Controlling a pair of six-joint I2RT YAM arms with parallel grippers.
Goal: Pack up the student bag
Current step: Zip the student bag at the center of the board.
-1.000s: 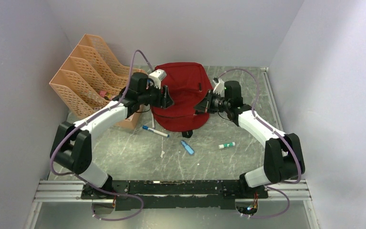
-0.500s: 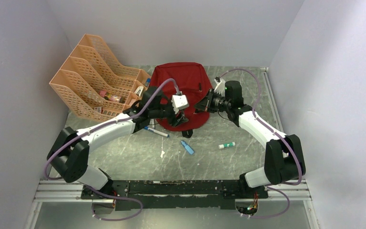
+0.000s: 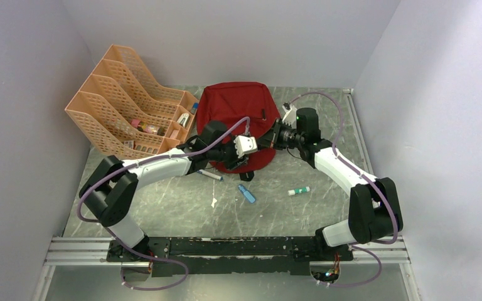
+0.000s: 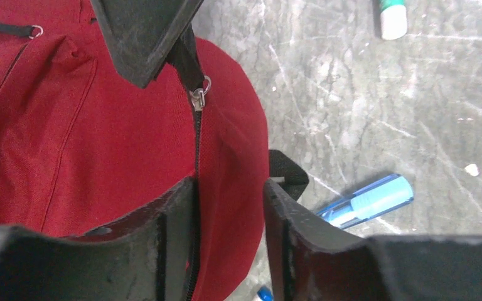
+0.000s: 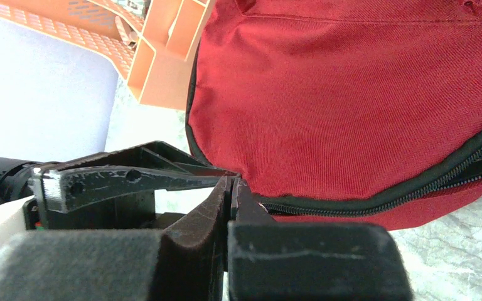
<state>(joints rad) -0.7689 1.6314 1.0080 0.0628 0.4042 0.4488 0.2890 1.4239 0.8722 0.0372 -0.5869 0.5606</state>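
The student bag (image 3: 235, 116), a dark-red backpack, lies at the back middle of the table. My right gripper (image 3: 271, 139) is shut, pinching the black pull tab of the bag's zipper (image 5: 414, 188); its tips meet at the fabric (image 5: 232, 185). My left gripper (image 3: 258, 148) is open at the bag's near right edge, right beside the right gripper. In the left wrist view its jaws (image 4: 229, 207) straddle a fold of red fabric (image 4: 69, 138) beside the zipper line. The metal zipper slider (image 4: 199, 97) sits just under a right gripper finger (image 4: 144, 37).
An orange mesh file organizer (image 3: 122, 100) stands at the back left, touching the bag. On the table in front of the bag lie a white-and-blue marker (image 3: 204, 172), a blue pen (image 3: 246, 193), a green-and-white glue stick (image 3: 299, 190) and a small white scrap (image 3: 214, 202).
My left arm has swung from the bag's left side, by the organizer, across its near edge to the right, beside the right gripper. The right gripper has stayed put.
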